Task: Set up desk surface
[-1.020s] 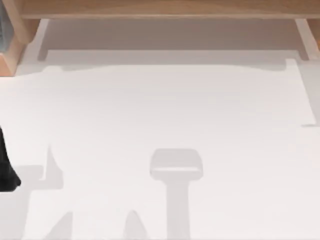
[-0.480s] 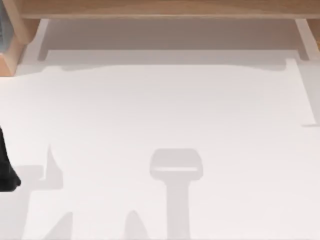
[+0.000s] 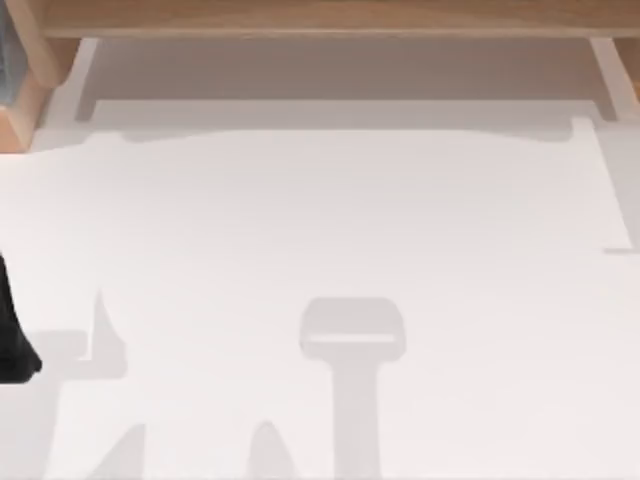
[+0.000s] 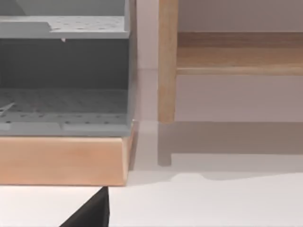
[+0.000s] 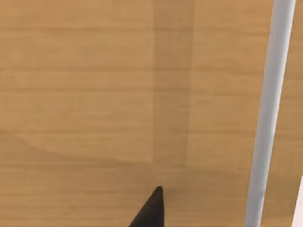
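Bare white desk surface (image 3: pixel 330 220), left arm sitting at its left edge.

The desk surface is spreading across most of the top view, bordered at the far side by a light wooden frame (image 3: pixel 330 18). The left arm (image 3: pixel 12 330) is showing as a dark shape at the left edge; finger state: cannot tell. In the left wrist view a grey perforated rack (image 4: pixel 64 71) is resting on a wooden base (image 4: pixel 61 161). The right wrist view is facing a wood panel (image 5: pixel 94 94) with a grey bar (image 5: pixel 270 113); right fingers: cannot tell.
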Robot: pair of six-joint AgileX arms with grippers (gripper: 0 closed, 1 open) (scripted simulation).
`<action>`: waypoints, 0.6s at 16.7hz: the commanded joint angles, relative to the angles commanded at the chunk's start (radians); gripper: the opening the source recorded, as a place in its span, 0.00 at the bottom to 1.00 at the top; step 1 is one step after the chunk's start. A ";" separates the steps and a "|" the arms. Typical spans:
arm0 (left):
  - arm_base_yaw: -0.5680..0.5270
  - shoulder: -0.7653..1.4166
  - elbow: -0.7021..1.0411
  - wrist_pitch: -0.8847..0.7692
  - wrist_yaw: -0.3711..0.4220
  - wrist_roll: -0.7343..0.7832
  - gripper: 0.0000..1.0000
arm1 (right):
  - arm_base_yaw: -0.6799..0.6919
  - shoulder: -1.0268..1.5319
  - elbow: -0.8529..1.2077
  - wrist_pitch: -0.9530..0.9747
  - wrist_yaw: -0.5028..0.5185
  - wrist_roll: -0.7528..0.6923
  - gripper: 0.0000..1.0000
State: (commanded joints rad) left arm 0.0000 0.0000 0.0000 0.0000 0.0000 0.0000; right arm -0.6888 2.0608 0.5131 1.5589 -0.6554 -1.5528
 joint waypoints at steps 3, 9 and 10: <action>0.000 0.000 0.000 0.000 0.000 0.000 1.00 | 0.000 0.000 0.000 0.000 0.000 0.000 0.25; 0.000 0.000 0.000 0.000 0.000 0.000 1.00 | 0.000 0.000 0.000 0.000 0.000 0.000 0.00; 0.000 0.000 0.000 0.000 0.000 0.000 1.00 | 0.000 0.000 0.000 0.000 0.000 0.000 0.00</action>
State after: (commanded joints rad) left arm 0.0000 0.0000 0.0000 0.0000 0.0000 0.0000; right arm -0.6888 2.0608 0.5131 1.5589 -0.6554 -1.5528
